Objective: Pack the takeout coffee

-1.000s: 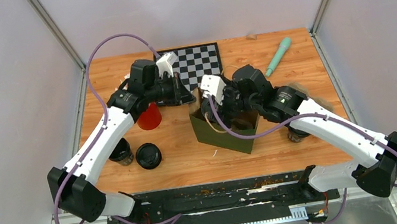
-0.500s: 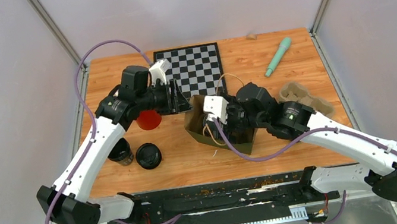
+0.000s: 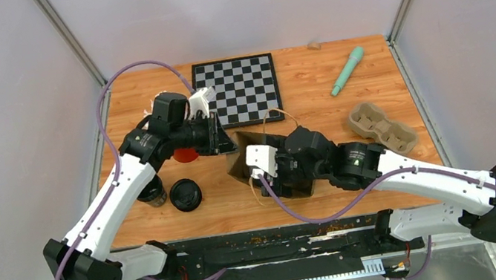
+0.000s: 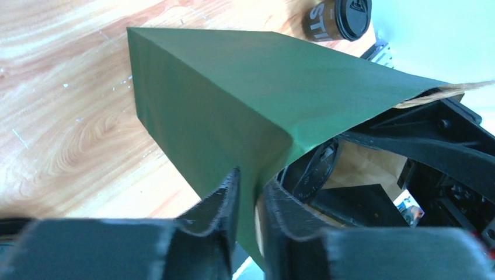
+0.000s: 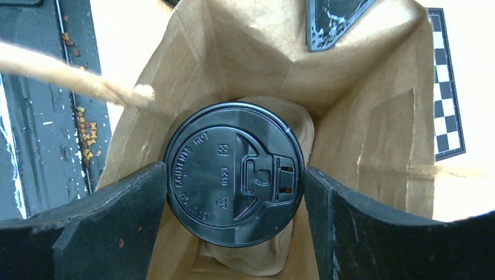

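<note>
A paper bag (image 3: 239,162), green outside and brown inside (image 5: 362,116), stands at the table's middle, tilted. My left gripper (image 3: 224,144) is shut on its rim; in the left wrist view (image 4: 248,192) the green wall (image 4: 233,87) is pinched between the fingers. My right gripper (image 5: 233,170) is down inside the bag, shut on a black-lidded coffee cup (image 5: 233,172); the top view hides it under the wrist. A second coffee cup (image 3: 185,194) stands left of the bag, and a third (image 3: 152,191) sits partly under my left arm.
A red cup (image 3: 187,153) stands behind my left wrist. A checkerboard (image 3: 241,88) lies at the back. A teal tool (image 3: 347,70) and a brown cup carrier (image 3: 380,126) lie at the right. The black rail runs along the near edge.
The bag and my right gripper inside it have slid toward the near left, uncovering the cup carrier. My left gripper followed, still on the rim.
</note>
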Motion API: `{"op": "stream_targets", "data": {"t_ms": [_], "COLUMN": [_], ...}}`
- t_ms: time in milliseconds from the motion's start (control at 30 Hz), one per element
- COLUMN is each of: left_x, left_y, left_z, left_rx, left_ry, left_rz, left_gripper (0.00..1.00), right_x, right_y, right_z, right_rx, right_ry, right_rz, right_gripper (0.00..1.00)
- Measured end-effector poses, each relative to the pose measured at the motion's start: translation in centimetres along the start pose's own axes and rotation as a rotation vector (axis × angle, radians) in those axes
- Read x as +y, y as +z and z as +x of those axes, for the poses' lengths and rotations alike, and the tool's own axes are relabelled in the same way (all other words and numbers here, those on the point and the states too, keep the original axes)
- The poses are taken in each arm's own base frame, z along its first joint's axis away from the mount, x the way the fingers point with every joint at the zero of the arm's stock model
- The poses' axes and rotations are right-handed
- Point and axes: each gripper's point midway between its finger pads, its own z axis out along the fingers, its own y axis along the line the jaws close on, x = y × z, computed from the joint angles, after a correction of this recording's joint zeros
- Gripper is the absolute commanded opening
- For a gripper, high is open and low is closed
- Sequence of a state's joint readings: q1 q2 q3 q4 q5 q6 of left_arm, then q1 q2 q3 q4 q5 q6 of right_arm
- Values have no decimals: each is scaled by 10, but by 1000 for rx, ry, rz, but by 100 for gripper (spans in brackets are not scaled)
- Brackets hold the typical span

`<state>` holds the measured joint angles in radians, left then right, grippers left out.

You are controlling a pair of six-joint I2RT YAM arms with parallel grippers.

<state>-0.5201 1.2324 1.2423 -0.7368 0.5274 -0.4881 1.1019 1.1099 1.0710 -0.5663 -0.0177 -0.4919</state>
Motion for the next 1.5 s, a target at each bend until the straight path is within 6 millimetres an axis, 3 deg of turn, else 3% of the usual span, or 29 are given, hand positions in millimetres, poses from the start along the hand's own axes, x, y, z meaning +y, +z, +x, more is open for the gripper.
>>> {"op": "stream_targets", "data": {"t_ms": [167,567,800,1133,1333,1500], "left_x": [-7,-5,4,4,4,5], "left_y": [-3,8,13,10,9,10], "left_z": [0,-26,-16,-16,-16,-15], "left_rx": [-25,-164,-166,-176,-176,-171], "left_ry": [62,229,259,290,295,294], "left_rz": [24,49,41,42,41,39], "left_gripper": [0,1,8,9,9,9], "right_x": [-1,-29,-30,-36,-38,-32], "right_y": [2,6,10,4,-8,-2], "right_z": [9,10,13,23,19,30], "right_rx": [26,56,63,113,149,218], "right_ry": [-9,-83,-88,-71,-110,-174], "right_rz": [28,115,112,112,81,8], "right_gripper": [81,82,83,89,91,95]}}
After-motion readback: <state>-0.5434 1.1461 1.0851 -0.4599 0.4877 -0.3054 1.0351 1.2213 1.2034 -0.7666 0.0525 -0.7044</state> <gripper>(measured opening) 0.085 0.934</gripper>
